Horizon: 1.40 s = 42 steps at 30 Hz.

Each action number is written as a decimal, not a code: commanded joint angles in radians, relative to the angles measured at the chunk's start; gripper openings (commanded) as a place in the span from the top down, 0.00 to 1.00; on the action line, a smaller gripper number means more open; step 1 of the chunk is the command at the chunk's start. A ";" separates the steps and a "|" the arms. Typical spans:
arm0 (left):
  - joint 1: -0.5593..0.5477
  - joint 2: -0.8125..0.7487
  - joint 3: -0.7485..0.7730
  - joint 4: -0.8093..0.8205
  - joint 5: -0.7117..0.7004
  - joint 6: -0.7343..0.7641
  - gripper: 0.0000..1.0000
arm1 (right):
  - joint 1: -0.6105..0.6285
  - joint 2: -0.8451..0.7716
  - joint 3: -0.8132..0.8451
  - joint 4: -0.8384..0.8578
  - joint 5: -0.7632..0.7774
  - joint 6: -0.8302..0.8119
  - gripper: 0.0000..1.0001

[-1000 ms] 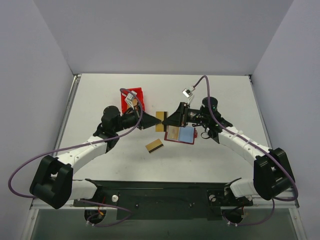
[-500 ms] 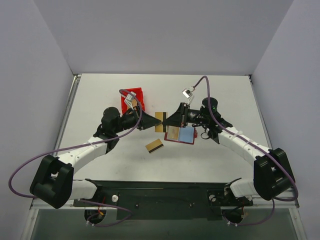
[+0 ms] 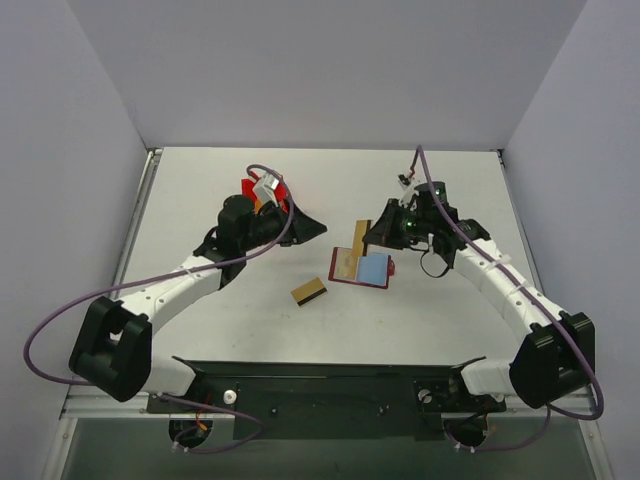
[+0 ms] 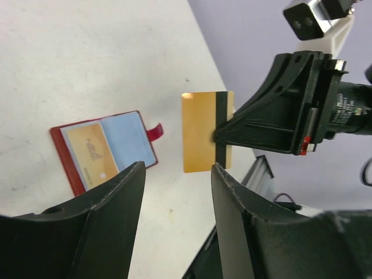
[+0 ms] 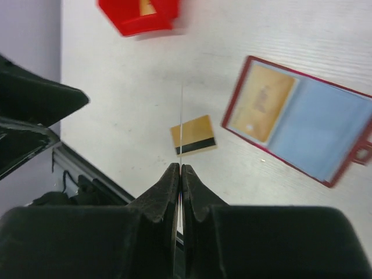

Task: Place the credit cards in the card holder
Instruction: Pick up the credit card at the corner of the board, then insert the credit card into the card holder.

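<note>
The card holder [image 3: 361,268] lies open on the table, dark red with a tan and a light blue slot, and shows as well in the left wrist view as the card holder [image 4: 104,148]. My right gripper [image 3: 372,230] is shut on a gold credit card [image 3: 358,231] high above the table. The right wrist view has this card edge-on [image 5: 181,125] between the shut jaws [image 5: 181,167]. My left gripper [image 3: 312,228] stands open and empty to the left of it; its fingers [image 4: 116,221] frame the held card [image 4: 203,139]. A second credit card [image 3: 309,291] lies flat on the table.
A bright red bin [image 3: 270,192] with a card-like thing inside sits behind the left arm, mostly hidden, and shows at the top of the right wrist view as a red bin [image 5: 139,14]. The table's metal rail [image 3: 330,375] runs along the near edge.
The gold card passed from my left gripper to the right one. The left jaws opened and pulled back; the right gripper shut on the card and drew it off to the right.
</note>
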 commanded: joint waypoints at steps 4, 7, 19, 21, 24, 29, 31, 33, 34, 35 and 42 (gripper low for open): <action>-0.072 0.188 0.157 -0.179 -0.176 0.158 0.50 | -0.130 0.134 0.058 -0.308 0.122 -0.017 1.00; -0.104 0.259 0.212 -0.210 -0.222 0.182 0.60 | -0.141 0.183 0.095 -0.347 0.136 -0.043 1.00; -0.109 0.500 0.356 -0.306 -0.256 0.216 1.00 | -0.141 0.301 0.118 -0.365 0.206 -0.069 1.00; -0.109 0.512 0.359 -0.315 -0.270 0.225 1.00 | -0.141 0.318 0.120 -0.365 0.217 -0.076 1.00; -0.109 0.532 0.375 -0.338 -0.278 0.244 1.00 | -0.139 0.352 0.128 -0.367 0.219 -0.078 1.00; -0.119 0.561 0.382 -0.346 -0.276 0.253 1.00 | -0.133 0.389 0.143 -0.364 0.239 -0.087 1.00; -0.124 0.574 0.387 -0.346 -0.278 0.253 1.00 | -0.130 0.401 0.152 -0.362 0.249 -0.090 1.00; -0.130 0.586 0.396 -0.388 -0.276 0.253 1.00 | -0.127 0.422 0.160 -0.364 0.252 -0.093 1.00; -0.133 0.592 0.396 -0.392 -0.276 0.253 1.00 | -0.127 0.424 0.161 -0.362 0.251 -0.093 1.00; -0.135 0.595 0.396 -0.395 -0.278 0.251 1.00 | -0.125 0.433 0.163 -0.357 0.251 -0.093 1.00; -0.149 0.630 0.395 -0.401 -0.264 0.251 1.00 | -0.115 0.464 0.167 -0.344 0.242 -0.089 1.00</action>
